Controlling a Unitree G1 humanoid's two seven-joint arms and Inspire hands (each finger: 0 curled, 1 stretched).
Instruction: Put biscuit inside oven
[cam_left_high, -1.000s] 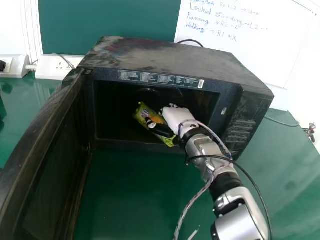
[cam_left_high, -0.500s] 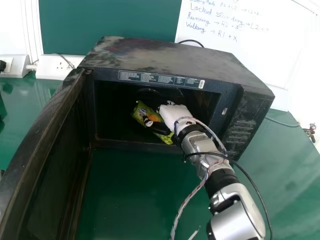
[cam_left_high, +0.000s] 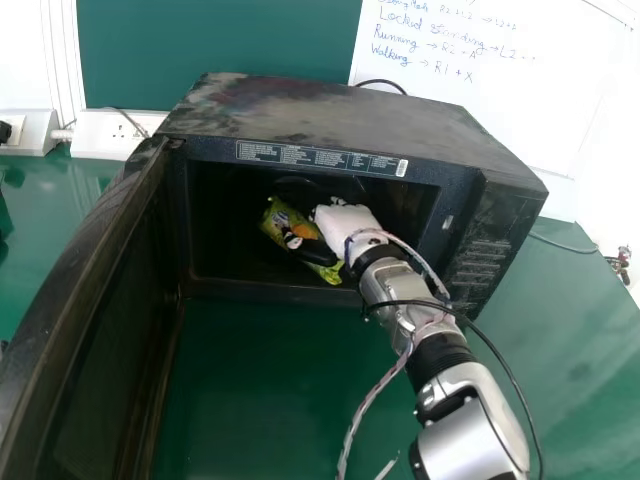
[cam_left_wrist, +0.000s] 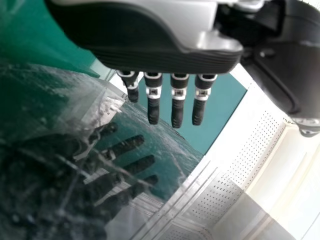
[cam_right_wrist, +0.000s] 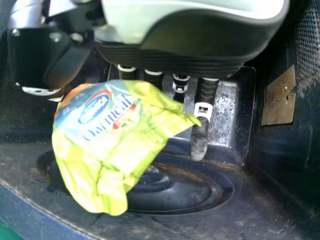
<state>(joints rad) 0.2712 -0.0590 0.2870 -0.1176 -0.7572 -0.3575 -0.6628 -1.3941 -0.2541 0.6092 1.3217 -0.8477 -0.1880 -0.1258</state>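
In the head view my right hand (cam_left_high: 345, 222) is inside the open black oven (cam_left_high: 330, 118), right of the green biscuit packet (cam_left_high: 274, 218), with its dark thumb across the front of the packet. The right wrist view has the same right hand (cam_right_wrist: 200, 42) pinching the biscuit packet (cam_right_wrist: 115, 150) between thumb and fingers, above the oven's round floor recess (cam_right_wrist: 207, 202). One long finger extends beyond the packet; parts of the others are hidden behind it. My left hand (cam_left_wrist: 155, 42), in the left wrist view, has straight fingers and holds nothing, beside a glossy panel reflecting it.
The oven door (cam_left_high: 85, 270) stands wide open on the left, over the green table (cam_left_high: 270, 390). Inside, a side wall with a metal plate (cam_right_wrist: 279, 97) is close to the right hand. Loose cables run along the right arm. White socket boxes (cam_left_high: 105, 133) stand behind at left.
My right hand and the biscuit packet have shifted slightly left and farther into the oven. The right forearm has followed. The oven and its door have kept their place.
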